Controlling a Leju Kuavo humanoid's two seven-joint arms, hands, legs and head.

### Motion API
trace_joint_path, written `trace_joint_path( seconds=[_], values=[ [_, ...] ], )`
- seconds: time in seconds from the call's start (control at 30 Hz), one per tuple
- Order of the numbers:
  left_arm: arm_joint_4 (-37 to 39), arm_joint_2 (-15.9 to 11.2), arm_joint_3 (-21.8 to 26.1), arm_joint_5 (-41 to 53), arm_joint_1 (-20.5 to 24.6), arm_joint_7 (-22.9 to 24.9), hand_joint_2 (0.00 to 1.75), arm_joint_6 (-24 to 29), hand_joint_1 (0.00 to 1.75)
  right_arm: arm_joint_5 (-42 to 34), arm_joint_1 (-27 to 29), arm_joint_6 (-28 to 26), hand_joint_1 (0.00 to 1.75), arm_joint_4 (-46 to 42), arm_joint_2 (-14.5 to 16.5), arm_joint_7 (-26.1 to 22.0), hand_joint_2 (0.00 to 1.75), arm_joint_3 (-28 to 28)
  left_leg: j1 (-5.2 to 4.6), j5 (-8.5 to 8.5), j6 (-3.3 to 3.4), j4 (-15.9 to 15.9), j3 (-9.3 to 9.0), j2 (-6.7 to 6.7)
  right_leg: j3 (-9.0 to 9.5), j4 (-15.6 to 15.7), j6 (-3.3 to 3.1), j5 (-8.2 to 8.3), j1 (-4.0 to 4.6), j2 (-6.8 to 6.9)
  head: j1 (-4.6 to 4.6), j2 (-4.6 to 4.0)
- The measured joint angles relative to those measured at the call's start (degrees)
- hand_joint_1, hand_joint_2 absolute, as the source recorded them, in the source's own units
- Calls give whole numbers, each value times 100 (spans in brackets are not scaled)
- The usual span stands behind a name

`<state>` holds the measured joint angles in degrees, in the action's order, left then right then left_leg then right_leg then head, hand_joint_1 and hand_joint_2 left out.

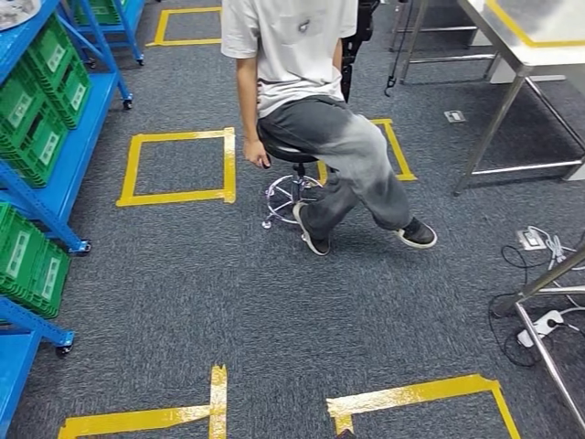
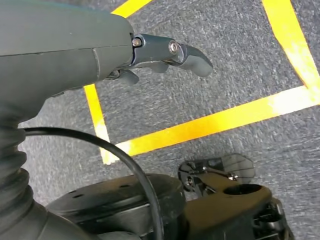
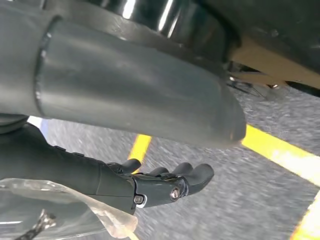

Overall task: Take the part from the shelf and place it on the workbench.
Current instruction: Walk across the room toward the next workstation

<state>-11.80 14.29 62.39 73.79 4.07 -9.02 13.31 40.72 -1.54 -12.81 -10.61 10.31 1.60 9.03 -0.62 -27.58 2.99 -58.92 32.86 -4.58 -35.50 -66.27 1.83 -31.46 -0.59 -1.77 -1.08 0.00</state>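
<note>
Carrying: right hand [image 3: 158, 185] empty; left hand [image 2: 158, 55] released, hanging.

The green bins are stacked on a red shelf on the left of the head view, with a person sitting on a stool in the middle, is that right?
Not quite: the shelf is blue, not red, as the head view shows. The green bins do sit on it at the left, and a person sits on a stool in the middle.
</note>
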Motion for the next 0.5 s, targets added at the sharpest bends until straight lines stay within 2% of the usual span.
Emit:
trace_joint_path(
  seconds=[0.03, 0.07, 0.1, 0.17, 0.2, 0.27, 0.3, 0.37, 0.4, 0.43, 0.47, 0.5],
  values=[
    [1, 5, 2, -25, 8, -75, 175, -3, 0, 26, -1, -6, 0, 1, -5, -39, 0, 1, -3, -6, -8, -7, 0, -80, 137, 369, -32, 178, 1, -128, 2, 0],
    [1, 11, 5, -62, 16, -159, 175, -8, 0, 38, -8, -14, 0, 1, -10, -74, 0, 2, 1, -7, -26, -13, 14, -146, 257, 627, -48, 257, 1, -232, 0, 0],
    [1, 16, 10, -96, 20, -223, 175, -15, 0, 41, -20, -19, 0, 2, -14, -88, 0, 5, 13, -2, -56, -13, 36, -207, 322, 749, -55, 258, 4, -295, -2, 0],
    [1, 16, 24, -126, 18, -260, 175, -28, 0, -4, -49, -4, 0, 3, -16, -54, 0, 21, 34, 14, -127, -10, 71, -301, 402, 840, -62, 245, 4, -219, -4, 0],
    [0, 13, 31, -126, 14, -232, 175, -31, 0, -39, -56, 12, 0, 3, -15, -25, 0, 34, 32, -4, -159, -35, 82, -240, 429, 886, -77, 265, -1, -154, -1, 0],
    [0, 6, 42, -126, 20, -141, 175, -23, 0, -62, -47, 31, 0, 3, -9, 27, 0, 60, 20, -201, -226, -338, 210, 56, 508, 981, -116, 290, -19, 13, 23, 0],
    [1, 5, 45, -127, 25, -101, 175, -19, 0, -36, -40, 27, 0, 3, -7, 48, 0, 67, 27, -367, -263, -645, 355, 224, 536, 998, -130, 283, -15, 103, 32, 0],
    [1, 4, 49, -124, 41, -46, 175, -14, 0, 35, -32, 15, 0, 3, -7, 79, 0, 70, 78, -645, -336, -1318, 686, 346, 565, 1003, -139, 252, -13, 297, 40, 0],
    [1, 4, 49, -121, 49, -31, 175, -13, 0, 57, -33, 11, 0, 3, -7, 87, 0, 70, 111, -659, -369, -1480, 766, 367, 580, 1002, -133, 233, -15, 391, 41, 0],
    [0, 3, 50, -119, 55, -21, 175, -11, 0, 71, -36, 9, 0, 3, -6, 91, 0, 70, 145, -562, -403, -1426, 734, 394, 601, 1000, -119, 212, -21, 477, 41, 0],
    [0, 1, 50, -118, 57, -10, 175, -10, 0, 79, -40, 9, 0, 3, -5, 92, 0, 70, 178, -378, -434, -1165, 597, 440, 630, 997, -98, 189, -32, 553, 40, 0],
    [1, -1, 50, -117, 49, -3, 175, -9, 0, 83, -41, 9, 0, 3, -4, 92, 0, 70, 204, -185, -467, -787, 405, 547, 663, 990, -63, 158, -37, 619, 42, 0]
  ],
)
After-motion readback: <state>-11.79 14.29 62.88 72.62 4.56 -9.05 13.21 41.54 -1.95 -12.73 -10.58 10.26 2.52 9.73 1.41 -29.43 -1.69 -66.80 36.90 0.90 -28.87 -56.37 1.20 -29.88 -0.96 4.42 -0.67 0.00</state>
